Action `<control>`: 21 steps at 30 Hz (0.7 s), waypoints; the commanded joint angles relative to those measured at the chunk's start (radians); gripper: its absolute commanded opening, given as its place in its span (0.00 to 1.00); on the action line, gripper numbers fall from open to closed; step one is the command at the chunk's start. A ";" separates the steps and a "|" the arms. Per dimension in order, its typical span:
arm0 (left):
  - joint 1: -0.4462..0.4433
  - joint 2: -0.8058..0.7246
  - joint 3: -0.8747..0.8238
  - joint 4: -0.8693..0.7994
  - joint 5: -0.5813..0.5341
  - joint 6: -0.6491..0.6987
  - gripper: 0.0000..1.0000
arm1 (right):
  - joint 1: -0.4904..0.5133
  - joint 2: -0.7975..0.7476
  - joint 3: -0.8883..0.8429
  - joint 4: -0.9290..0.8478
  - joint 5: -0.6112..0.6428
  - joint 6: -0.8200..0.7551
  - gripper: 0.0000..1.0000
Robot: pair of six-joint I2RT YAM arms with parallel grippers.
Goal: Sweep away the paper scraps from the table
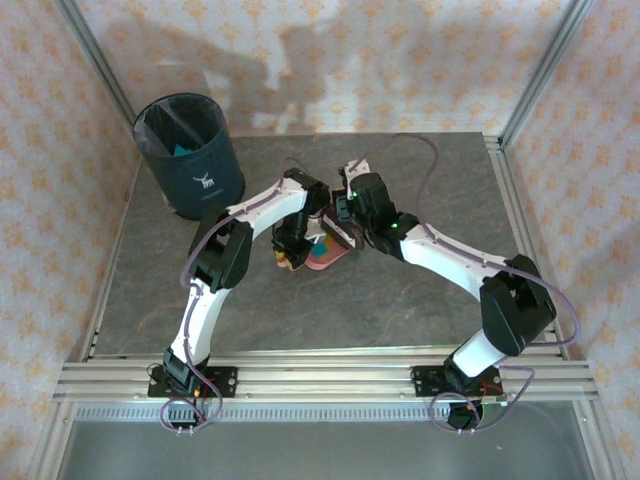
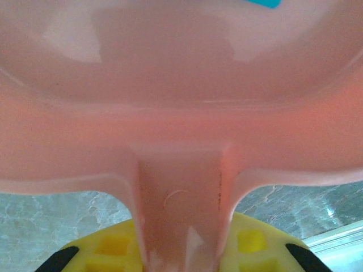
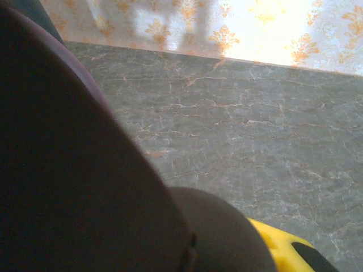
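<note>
Left pincer (image 2: 181,255) is clamped on the pink dustpan (image 2: 181,85) handle, paper scraps (image 2: 265,3) sitting in the pan straight ahead of it; bin (image 1: 190,160) sits well apart behind it. Right pincer (image 1: 338,222) clenched too.

Place: robot test cell, lab-like
Enclosure: peach patterned walls (image 1: 400,60) on aluminium posts (image 1: 545,70)
Surface: stone-patterned table (image 1: 400,310)
Near edge: aluminium rails (image 1: 330,380) carrying left arm (image 1: 215,270) and right arm (image 1: 450,265)
</note>
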 commanded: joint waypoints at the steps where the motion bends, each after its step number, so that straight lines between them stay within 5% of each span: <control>1: -0.020 -0.054 -0.037 -0.003 0.012 0.007 0.00 | 0.006 -0.064 -0.033 -0.031 0.040 0.041 0.00; 12: -0.051 -0.091 -0.088 0.021 0.032 0.019 0.00 | 0.006 -0.123 -0.130 0.071 0.314 0.104 0.00; 21: -0.061 -0.096 -0.110 0.029 0.035 0.016 0.00 | 0.005 -0.048 -0.083 0.066 0.240 0.080 0.00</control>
